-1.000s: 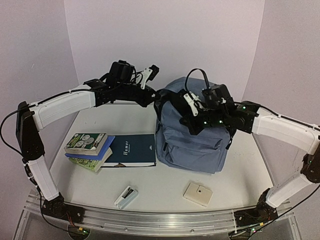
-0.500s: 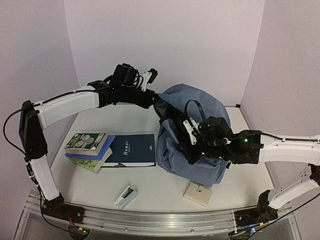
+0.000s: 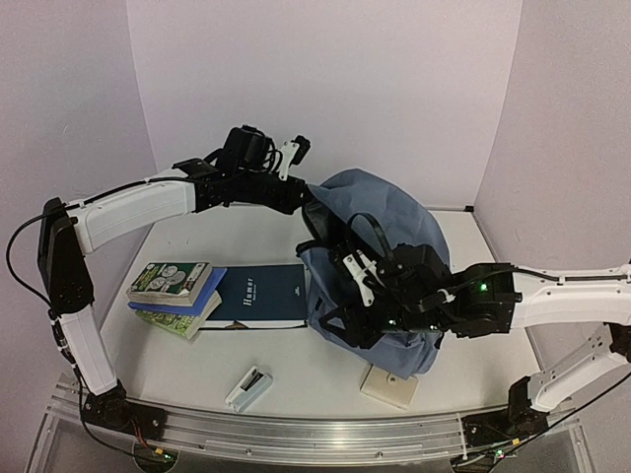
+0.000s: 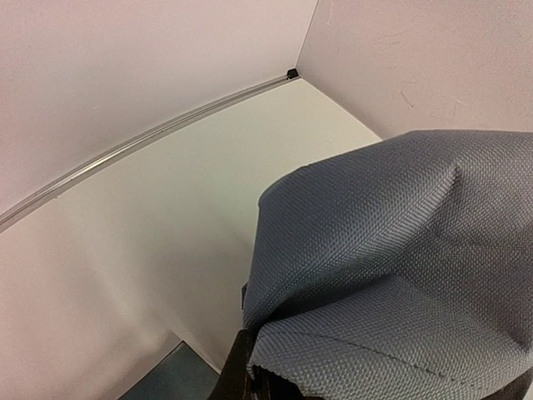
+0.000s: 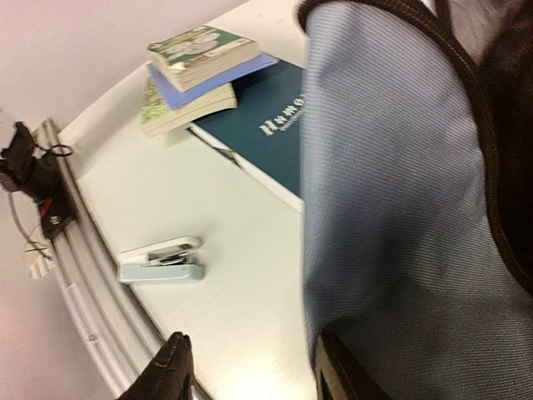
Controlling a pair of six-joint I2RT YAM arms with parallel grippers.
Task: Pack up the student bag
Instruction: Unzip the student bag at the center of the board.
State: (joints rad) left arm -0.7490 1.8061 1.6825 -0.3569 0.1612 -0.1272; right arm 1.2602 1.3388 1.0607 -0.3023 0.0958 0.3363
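Note:
The student bag (image 3: 380, 222) is a slate-blue backpack standing at the table's middle, its top slumped forward. My left gripper (image 3: 314, 205) is shut on the bag's upper left rim; in the left wrist view the blue fabric (image 4: 391, 250) runs into the shut gripper (image 4: 254, 385) at the bottom edge. My right gripper (image 3: 343, 317) hangs low at the bag's front left, open. In the right wrist view its two dark fingertips (image 5: 171, 367) stand apart with only the table between them, and the right one is against the bag's front (image 5: 391, 192).
A stack of paperbacks (image 3: 175, 291) and a dark teal book (image 3: 261, 296) lie left of the bag. A pale blue stapler (image 3: 248, 387) sits near the front rail. A beige square box (image 3: 389, 386) lies partly under the bag's front.
My right gripper has opened and let go of the bag's front, and its arm has dropped forward and to the left. The bag's top has sagged forward. The left arm holds still.

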